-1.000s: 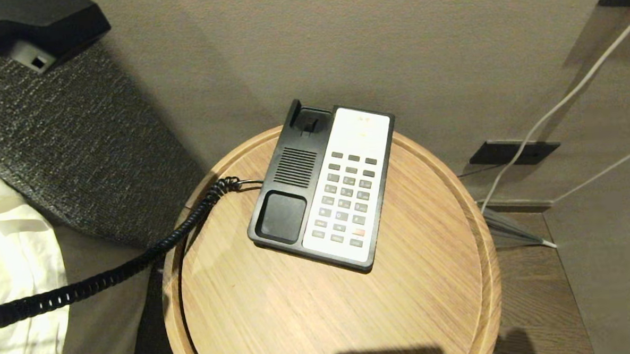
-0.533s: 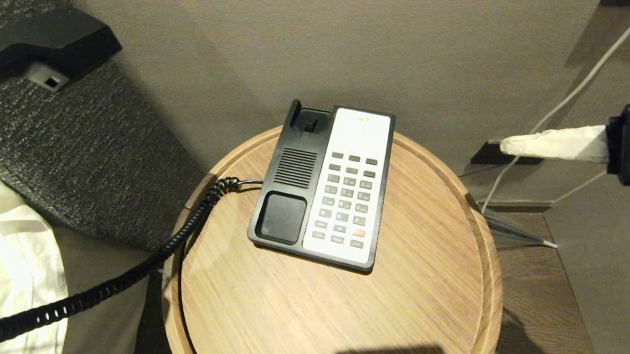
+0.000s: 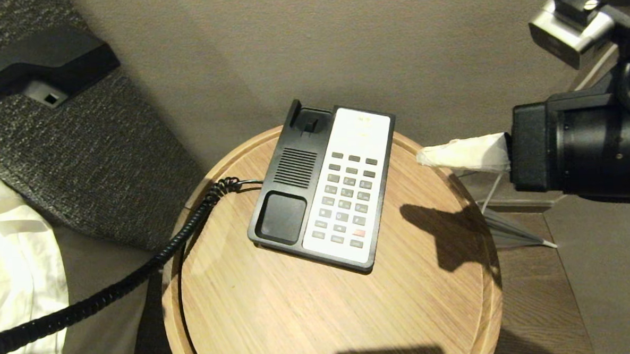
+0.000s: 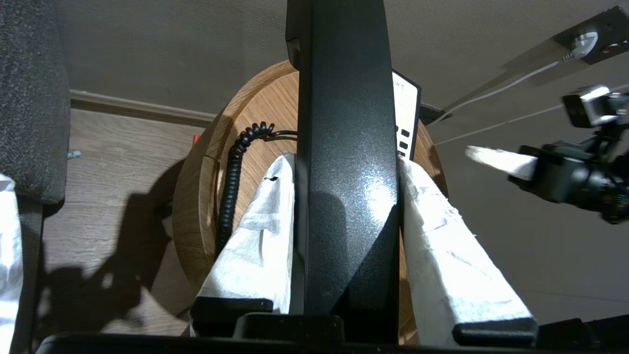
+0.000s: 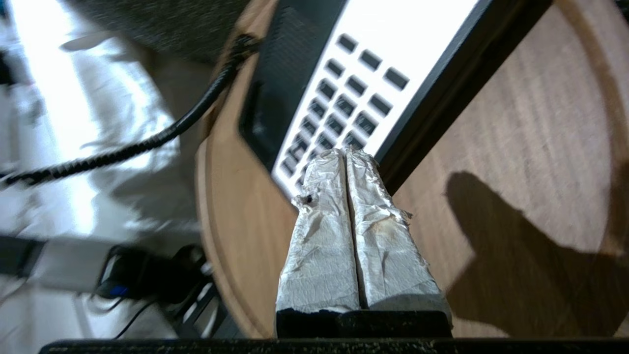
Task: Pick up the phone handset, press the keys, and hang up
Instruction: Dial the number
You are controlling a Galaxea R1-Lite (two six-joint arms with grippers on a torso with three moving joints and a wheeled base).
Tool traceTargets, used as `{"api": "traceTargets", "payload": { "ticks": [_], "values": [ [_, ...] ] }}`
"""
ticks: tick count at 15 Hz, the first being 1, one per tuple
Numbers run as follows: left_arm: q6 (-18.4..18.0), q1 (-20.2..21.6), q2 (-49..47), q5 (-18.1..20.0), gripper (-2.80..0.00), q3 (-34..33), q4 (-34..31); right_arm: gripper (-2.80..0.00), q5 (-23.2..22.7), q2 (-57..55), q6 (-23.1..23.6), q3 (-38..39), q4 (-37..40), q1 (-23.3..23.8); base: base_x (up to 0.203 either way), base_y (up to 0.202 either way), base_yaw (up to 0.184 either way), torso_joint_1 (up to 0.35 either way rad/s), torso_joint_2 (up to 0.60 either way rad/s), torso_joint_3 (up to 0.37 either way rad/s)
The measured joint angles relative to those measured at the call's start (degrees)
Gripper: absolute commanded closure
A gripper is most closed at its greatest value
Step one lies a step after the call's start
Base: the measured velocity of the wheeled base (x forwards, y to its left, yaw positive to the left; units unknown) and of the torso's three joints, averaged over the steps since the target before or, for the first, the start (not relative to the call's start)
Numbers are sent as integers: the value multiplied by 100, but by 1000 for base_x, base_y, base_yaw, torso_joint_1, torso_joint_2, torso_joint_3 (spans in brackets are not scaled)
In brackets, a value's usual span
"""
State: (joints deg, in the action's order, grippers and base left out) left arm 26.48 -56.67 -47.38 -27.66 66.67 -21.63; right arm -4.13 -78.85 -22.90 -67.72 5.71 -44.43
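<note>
Two grippers share the work, and one of three steps looks done: the handset [image 3: 39, 64] is off its cradle, while the key presses and the hang-up remain. At far left the left gripper [image 4: 346, 169] clamps the handset between paper-wrapped fingers [image 4: 255, 246], holding it in the air over a dark woven cushion [image 3: 80, 150], well apart from the phone. The handset is a long bar of speckled, glossy black plastic; its black coiled cord [image 3: 138, 270] trails to the phone [image 3: 323, 190] on a round wooden table [image 3: 432, 299] with a raised rim and fine grain. The phone is a black wedge with a slotted grille, an empty cradle and a white panel of small grey keys [image 3: 345, 202]. At right the right gripper [image 3: 426, 156], fingers pressed together into one blunt paper-wrapped tip, holds nothing and hovers above the table edge, beside the keys but not touching them.
</note>
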Motion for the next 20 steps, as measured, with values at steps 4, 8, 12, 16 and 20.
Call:
{"api": "traceTargets", "payload": {
  "ticks": [4, 8, 12, 16, 20],
  "values": [
    [-7, 0, 34, -4, 0, -28, 0, 0, 397, -430, -15, 11, -570, -170, 0, 0, 0, 0, 0, 0],
    [-2, -2, 65, -1, 0, -74, 0, 0, 444, -703, 0, 52, -613, -359, 0, 0, 0, 0, 0, 0],
    [-2, 0, 80, -4, 0, -80, 5, 0, 482, -870, 1, 72, -618, -373, 0, 0, 0, 0, 0, 0],
    [-2, 0, 95, -4, 0, -107, 5, 0, 529, -1039, 5, 69, -805, -373, 0, 0, 0, 0, 0, 0],
    [-10, -2, 137, 5, 0, -160, 8, 0, 557, -1152, 17, 63, -860, -369, 0, 0, 0, 0, 0, 0]
  ]
}}
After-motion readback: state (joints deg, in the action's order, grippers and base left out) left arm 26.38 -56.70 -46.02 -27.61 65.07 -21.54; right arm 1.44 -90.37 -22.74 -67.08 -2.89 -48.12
